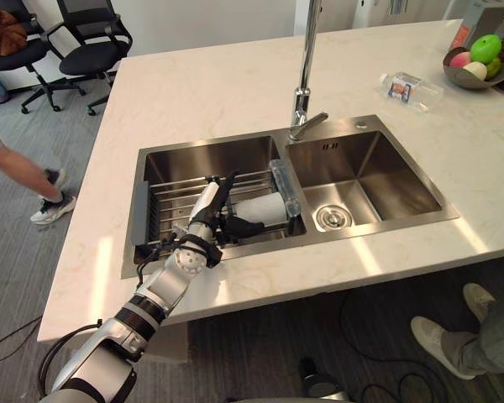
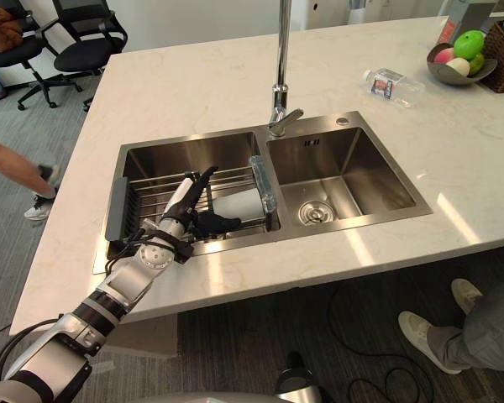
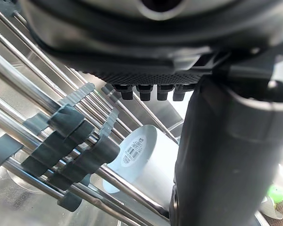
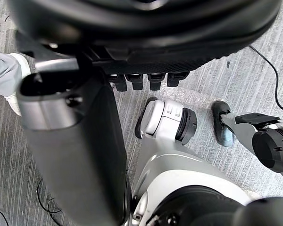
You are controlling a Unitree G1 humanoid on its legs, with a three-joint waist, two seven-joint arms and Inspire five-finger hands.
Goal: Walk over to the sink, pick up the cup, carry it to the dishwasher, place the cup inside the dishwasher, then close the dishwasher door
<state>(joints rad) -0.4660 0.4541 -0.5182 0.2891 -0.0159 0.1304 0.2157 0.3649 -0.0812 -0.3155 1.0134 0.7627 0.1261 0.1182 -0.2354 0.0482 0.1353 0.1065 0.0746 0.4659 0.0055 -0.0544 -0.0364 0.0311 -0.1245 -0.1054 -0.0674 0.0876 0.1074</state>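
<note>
Cup [image 1: 260,207] lies sideways on sink rack [image 1: 170,200]; likely light, rigid, slick. Left hand [image 1: 212,211] beside it, fingers straight, nothing gripped; best hold: round mid-body.

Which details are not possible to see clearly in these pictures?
1) White cup lying on the metal wire rack: the left wrist view shows its labelled base, so its inside is hidden.
2) Dark left hand: its thumb overlaps the cup in both eye views, so contact is unclear.
3) Tall steel faucet: top cut off by the upper edge of both eye views.
</note>
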